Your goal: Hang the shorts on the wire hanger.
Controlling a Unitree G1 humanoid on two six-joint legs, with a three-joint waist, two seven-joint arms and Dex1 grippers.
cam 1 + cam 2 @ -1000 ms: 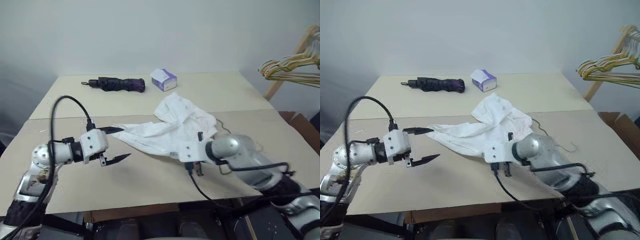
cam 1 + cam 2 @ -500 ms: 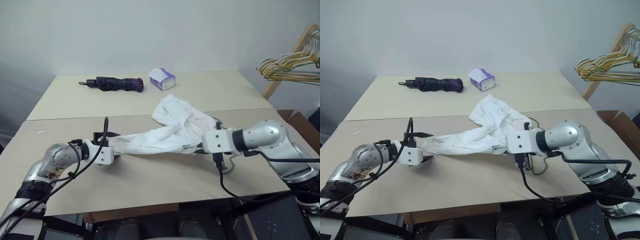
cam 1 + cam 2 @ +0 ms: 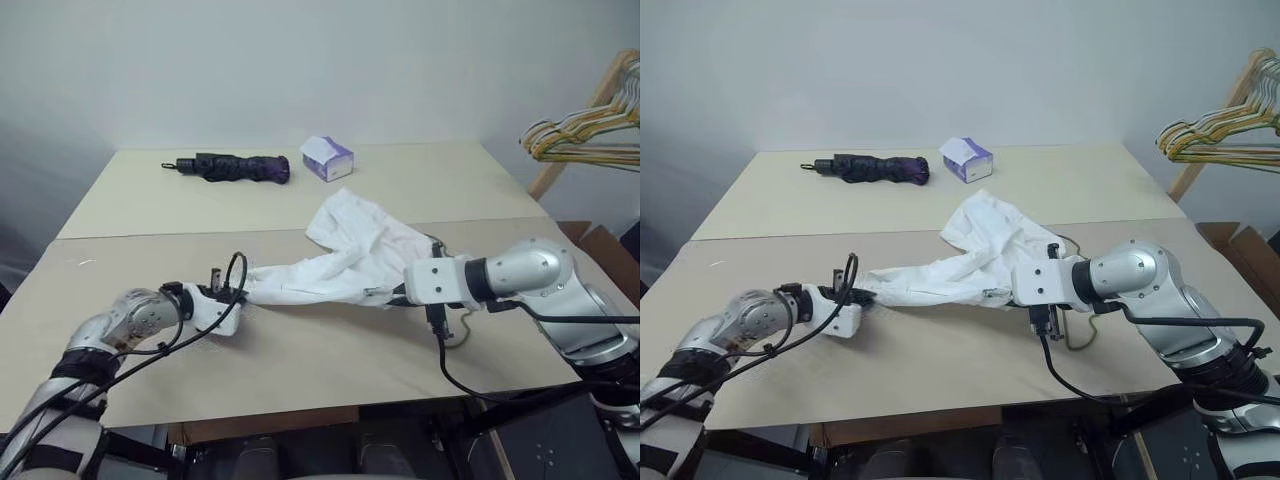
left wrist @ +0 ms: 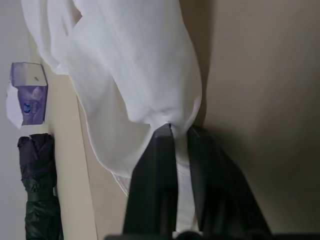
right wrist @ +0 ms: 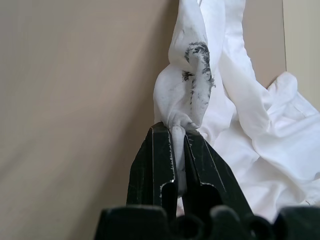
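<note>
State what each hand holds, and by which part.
Both hold the shorts: left hand pinches one end, right hand a bunched edge at the other.

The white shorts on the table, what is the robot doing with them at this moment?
The robot holds the white shorts with both arms over the beige table. The left gripper is shut on one end of the cloth, and the right gripper is shut on a bunched fold at the other end. The cloth lies stretched between them. The wire hanger lies on the table, partly under the shorts; they are not yet hung.
</note>
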